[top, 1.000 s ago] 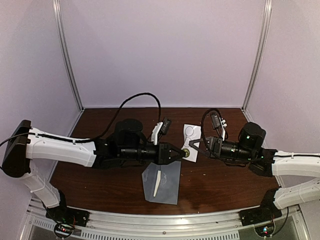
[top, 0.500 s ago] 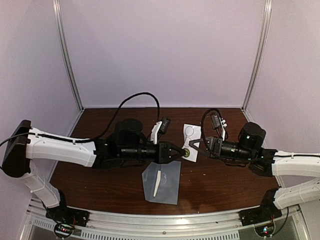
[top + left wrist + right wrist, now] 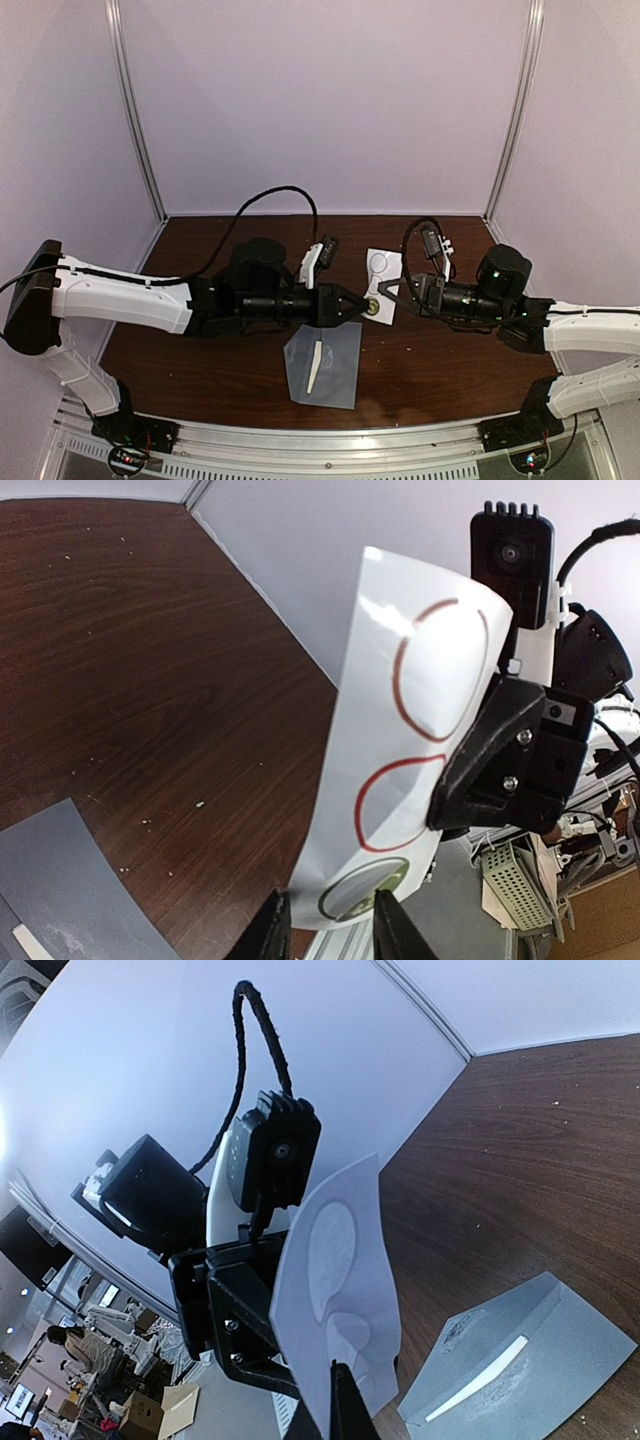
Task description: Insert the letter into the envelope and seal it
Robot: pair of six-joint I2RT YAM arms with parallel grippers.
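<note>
Nearest, the envelope (image 3: 322, 365) lies flat on the dark wooden tabletop (image 3: 450, 365), close to its front edge, with neither arm touching it. Just beyond and above it, the two arms meet tip to tip. The right pincer (image 3: 388, 292) is clamped on a white sticker strip (image 3: 380, 268), holding it up off the tabletop. The left pincer (image 3: 358, 306) stands narrowly parted at the strip's lower end, by a green sticker (image 3: 362, 892).

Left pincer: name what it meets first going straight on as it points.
Most likely the sticker strip, held up by the right pincer; its lower end lies right at the tips of the left pincer.
</note>
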